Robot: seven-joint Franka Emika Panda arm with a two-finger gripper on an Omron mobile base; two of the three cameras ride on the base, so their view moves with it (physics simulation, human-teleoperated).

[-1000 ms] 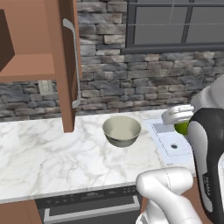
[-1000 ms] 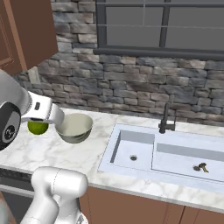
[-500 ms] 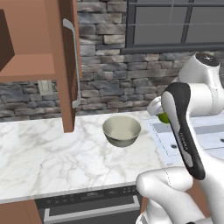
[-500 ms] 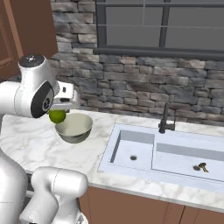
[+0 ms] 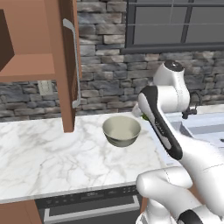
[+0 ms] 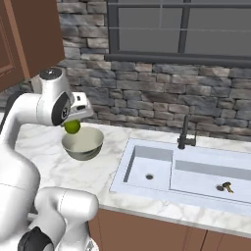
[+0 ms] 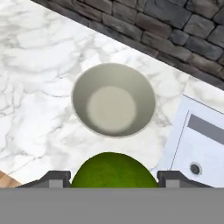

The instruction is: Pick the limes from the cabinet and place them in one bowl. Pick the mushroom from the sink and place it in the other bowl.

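**A:** Marble table point(image 5: 48, 153) runs under a stone wall. Far left in your left base view: the cabinet point(image 5: 41, 57) with its door swung open and the silver bar handle point(image 5: 73, 61) facing you. I can't see inside it from here, so I can't tell you where the second lime is.

**B:** And the bowl?

**A:** Your cream-grey bowl point(image 5: 121, 130) sits upright on the table, right of the cabinet door, nothing in it. Hand view looks straight down into it point(image 7: 113, 99).

**B:** Fingers?

**A:** Your fingers point(image 6: 73, 122) are clamped on a lime point(image 6: 72, 127), spread about as wide as the fruit. In the hand view the lime point(image 7: 113, 170) sits between the two dark tips. It hangs just above the bowl's rim, up and to the left of the bowl as the right base view shows it, apart from the bowl. In the left base view only a green sliver point(image 5: 144, 116) peeks out behind the arm.

**B:** Further right?

**A:** The sink point(image 6: 196, 169), set in the table just beside the bowl, dark faucet point(image 6: 185, 133) at its back edge. You've got a small brownish thing point(image 6: 226, 186) lying in the right basin, probably the mushroom, too small to be sure.
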